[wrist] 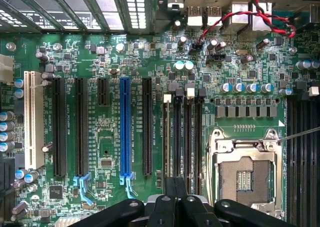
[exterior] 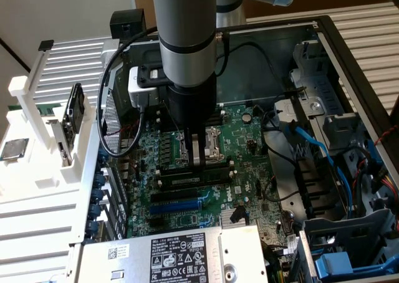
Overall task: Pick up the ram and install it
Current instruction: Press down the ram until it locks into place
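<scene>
- Exterior view: the gripper is low over the motherboard, at the black memory slots.
- Its fingers are clenched tight together.
- The ram seems to be the thin dark stick right under the fingertips, in line with the slots. It is hard to see, so it is not sure that the fingers are pinching it.
- To do this step well, the stick should stand straight up and sit right along one slot, not across two.
- The push should likely go straight down and be even at both ends, so the stick does not tip or bend.
- The open computer case holds the motherboard, blue cables at 3 o'clock from the gripper, and a silver box with a black label at 6 o'clock.
- The processor socket beside the memory slots has no chip in it.
- A white rack at 9 o'clock from the gripper holds a square silver chip and a dark card standing on end.
</scene>
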Robot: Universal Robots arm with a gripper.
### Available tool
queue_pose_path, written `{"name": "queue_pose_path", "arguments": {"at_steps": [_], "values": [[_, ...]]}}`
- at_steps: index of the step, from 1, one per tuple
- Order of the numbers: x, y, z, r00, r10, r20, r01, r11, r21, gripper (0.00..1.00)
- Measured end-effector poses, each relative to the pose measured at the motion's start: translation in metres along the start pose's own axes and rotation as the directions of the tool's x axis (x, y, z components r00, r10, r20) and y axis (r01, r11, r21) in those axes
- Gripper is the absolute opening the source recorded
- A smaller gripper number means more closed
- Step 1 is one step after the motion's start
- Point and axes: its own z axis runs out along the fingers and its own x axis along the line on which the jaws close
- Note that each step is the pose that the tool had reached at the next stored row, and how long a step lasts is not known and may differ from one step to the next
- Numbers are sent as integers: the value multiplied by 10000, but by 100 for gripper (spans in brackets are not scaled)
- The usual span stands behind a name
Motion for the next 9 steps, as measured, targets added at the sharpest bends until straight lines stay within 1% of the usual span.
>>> {"name": "queue_pose_path", "arguments": {"at_steps": [2,3,4,7,9], "values": [[-1,0,-4,10000,0,8,0,10000,5,10],[-5,-2,-27,10000,1,26,-1,10000,18,10],[-5,0,-83,10000,1,5,-1,10000,3,10],[-13,-1,-232,10000,0,4,0,10000,2,10],[-14,-1,-248,10000,0,6,0,10000,4,10]]}}
